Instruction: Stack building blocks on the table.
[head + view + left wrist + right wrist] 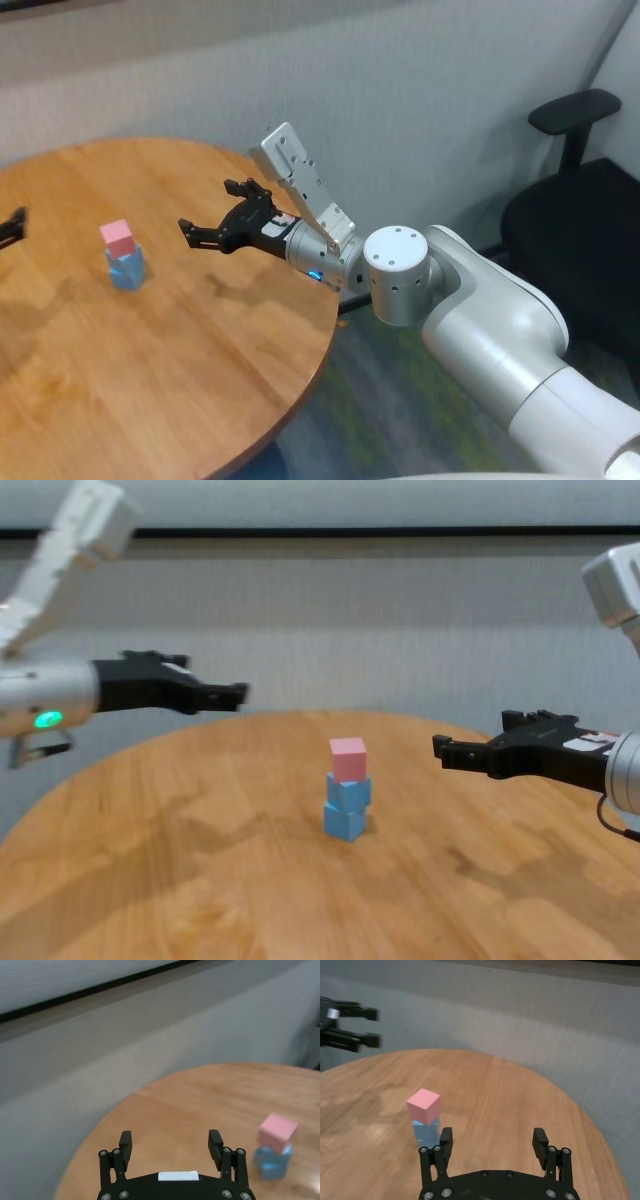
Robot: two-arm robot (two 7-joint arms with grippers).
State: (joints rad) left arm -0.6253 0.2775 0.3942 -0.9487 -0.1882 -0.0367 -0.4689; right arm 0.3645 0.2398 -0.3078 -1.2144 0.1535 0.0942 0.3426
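Observation:
The three building blocks stand in one stack on the table [180, 880]: a pink cube [348, 758] on a light blue cube [349, 791] on a second light blue cube [345, 820]. The head view shows the pink cube [117, 235] above blue [126, 269]. My right gripper [205, 207] is open and empty, above the table to the right of the stack and apart from it; its wrist view shows its open gripper [492, 1136] near the pink cube [423, 1105]. My left gripper [236, 692] is open and empty, raised to the left of the stack [274, 1147].
The round table's edge [325, 340] curves under my right arm. A black office chair [580, 200] stands on the floor at the far right. A grey wall [350, 630] runs behind the table.

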